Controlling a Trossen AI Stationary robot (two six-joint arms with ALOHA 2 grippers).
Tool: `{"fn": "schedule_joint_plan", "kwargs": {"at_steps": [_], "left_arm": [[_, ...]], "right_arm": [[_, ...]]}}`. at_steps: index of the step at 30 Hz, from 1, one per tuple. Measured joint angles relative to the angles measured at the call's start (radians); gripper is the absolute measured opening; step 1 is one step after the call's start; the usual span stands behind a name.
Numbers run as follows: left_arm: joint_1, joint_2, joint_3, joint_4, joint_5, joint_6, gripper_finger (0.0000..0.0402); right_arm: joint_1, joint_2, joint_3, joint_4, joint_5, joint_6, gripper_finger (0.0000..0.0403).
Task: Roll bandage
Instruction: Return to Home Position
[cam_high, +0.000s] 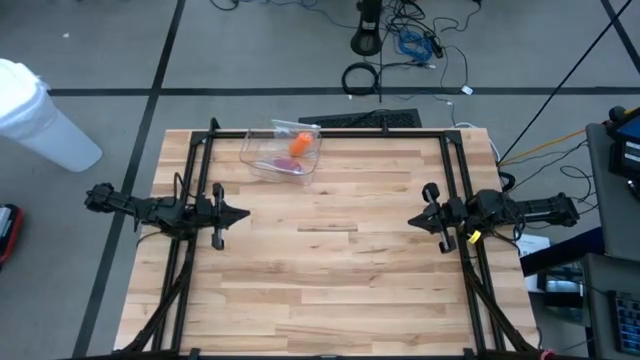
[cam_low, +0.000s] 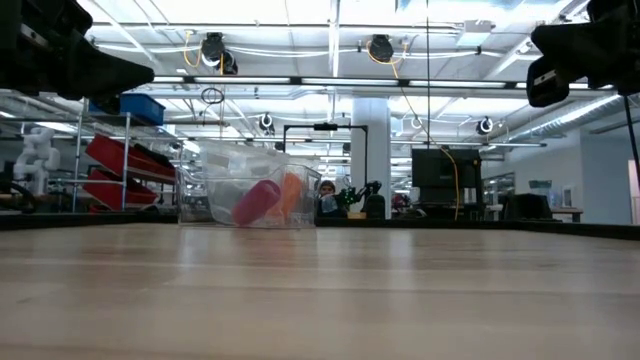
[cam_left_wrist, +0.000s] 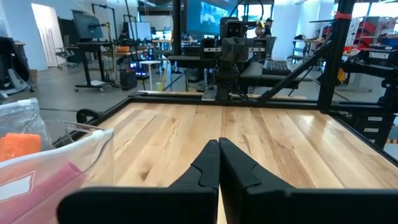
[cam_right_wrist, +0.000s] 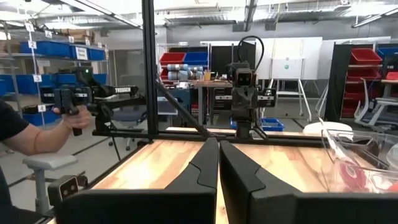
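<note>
Floor off the table's left side: a white cylindrical container (cam_high: 40, 115) and a red item (cam_high: 5, 232) cut off by the edge, can't tell what it is. Left gripper (cam_high: 243, 213) hangs raised over the left side of the wooden table (cam_high: 330, 290), pointing at centre. In the left wrist view its fingers (cam_left_wrist: 202, 171) are pressed flat together with nothing between them. A black metal frame (cam_high: 200, 180) runs along both sides and the far edge, and the arms sit over the side rails. Transparent bin (cam_high: 283, 152) is at the far edge, left of centre, just beside the far rail and well apart from both grippers. Inside it: pink bandage roll (cam_high: 283, 166) in a clear plastic bag (cam_left_wrist: 18, 115), with an orange item (cam_high: 300, 144) just beside it on the far side. The low view has both lying low in the bin, pink nearer the camera's left. The bin wall crosses the left wrist camera's view of the roll. Dark keyboard (cam_high: 360, 120) lies just past the far edge, with cables (cam_high: 410, 40) on the floor beyond. Right gripper (cam_high: 412, 220) mirrors the left over the table's right side, raised, with its fingers (cam_right_wrist: 202, 168) closed on each other and holding nothing. The right wrist view also picks up a person's hand (cam_right_wrist: 73, 118) on a black handle out in the room.
</note>
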Motion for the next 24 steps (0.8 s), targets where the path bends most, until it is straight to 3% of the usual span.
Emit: {"fn": "schedule_joint_plan", "kwargs": {"at_steps": [10,24], "left_arm": [[-0.001,0.000,0.001,-0.003,0.026,0.004,0.0001],[-0.001,0.005,0.001,-0.002,0.016,0.002,0.0001]], "right_arm": [[0.000,0.000,0.000,-0.115,0.004,-0.011,0.0000],[0.000,0.000,0.000,-0.097,0.058,-0.079,0.0000]]}}
